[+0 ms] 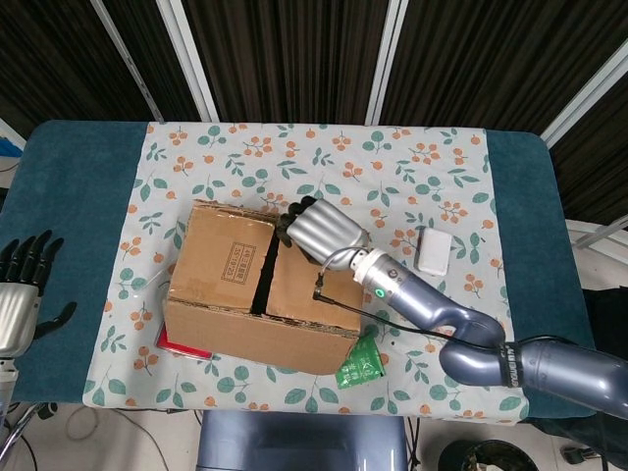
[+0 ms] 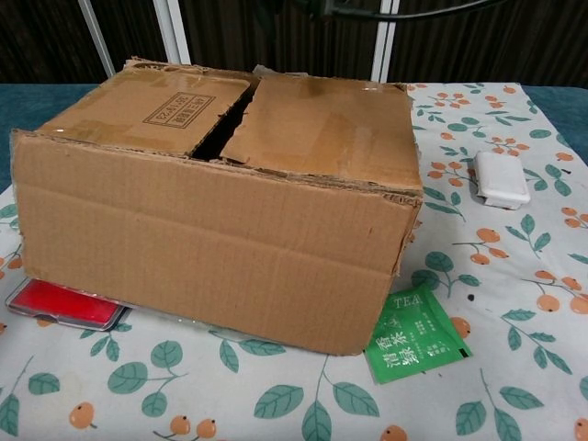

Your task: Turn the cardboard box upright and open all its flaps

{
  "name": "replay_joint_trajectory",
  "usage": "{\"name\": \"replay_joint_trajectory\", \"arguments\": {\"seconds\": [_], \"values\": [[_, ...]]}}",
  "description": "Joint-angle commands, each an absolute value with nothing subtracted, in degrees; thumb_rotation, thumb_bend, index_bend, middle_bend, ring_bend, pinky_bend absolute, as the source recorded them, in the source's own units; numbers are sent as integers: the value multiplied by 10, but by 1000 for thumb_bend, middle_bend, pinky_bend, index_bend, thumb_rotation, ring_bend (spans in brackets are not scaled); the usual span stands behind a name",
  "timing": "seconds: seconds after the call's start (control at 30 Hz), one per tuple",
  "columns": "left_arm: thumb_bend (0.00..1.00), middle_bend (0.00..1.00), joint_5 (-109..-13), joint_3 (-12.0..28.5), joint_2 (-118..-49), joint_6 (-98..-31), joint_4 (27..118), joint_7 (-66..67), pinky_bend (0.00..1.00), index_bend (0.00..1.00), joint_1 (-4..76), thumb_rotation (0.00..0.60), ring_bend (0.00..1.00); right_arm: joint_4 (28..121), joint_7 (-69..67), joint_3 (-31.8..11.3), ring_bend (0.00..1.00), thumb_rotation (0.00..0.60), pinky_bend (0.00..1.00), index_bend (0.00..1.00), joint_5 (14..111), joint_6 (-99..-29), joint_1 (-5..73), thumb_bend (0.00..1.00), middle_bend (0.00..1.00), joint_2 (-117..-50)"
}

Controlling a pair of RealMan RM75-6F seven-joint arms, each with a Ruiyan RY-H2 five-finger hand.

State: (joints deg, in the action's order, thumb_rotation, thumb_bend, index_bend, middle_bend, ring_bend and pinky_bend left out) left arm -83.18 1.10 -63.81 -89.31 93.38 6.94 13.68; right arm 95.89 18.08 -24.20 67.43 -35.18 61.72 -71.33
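The left robot hand [image 1: 22, 294] is seen at the bench's [image 1: 83, 186] left edge, well apart from the cardboard box [image 1: 265, 285], with its fingers spread and nothing held. The box is found in the middle, long side running left to right, its top flaps shut with a dark gap between them. The right robot hand [image 1: 316, 229] is placed over the far top edge, fingers curled nearly shut and nothing gripped, so it is judged nearer for the next move.

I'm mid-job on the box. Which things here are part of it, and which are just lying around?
Part of the job:
cardboard box, flaps shut
right hand, over its top
left hand, off at the table's edge

Lying about:
white case
green tea sachet
red item under the box
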Motion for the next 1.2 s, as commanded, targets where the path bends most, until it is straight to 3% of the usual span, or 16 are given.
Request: {"name": "replay_joint_trajectory", "arguments": {"seconds": [0.03,0.7,1.2], "values": [[213,0,-829,14,-638,-888,932,65,0,0,136,600,0,930,181,-230,293,600,302,522,657,-330,649,1000,388,-749],[213,0,-824,27,-641,-864,923,49,0,0,131,600,0,834,150,-197,296,600,301,559,661,-285,733,1000,403,-831],[212,0,-827,33,-639,-853,930,39,0,0,127,600,0,819,165,-158,295,600,297,645,692,-283,752,1000,494,-823]]}}
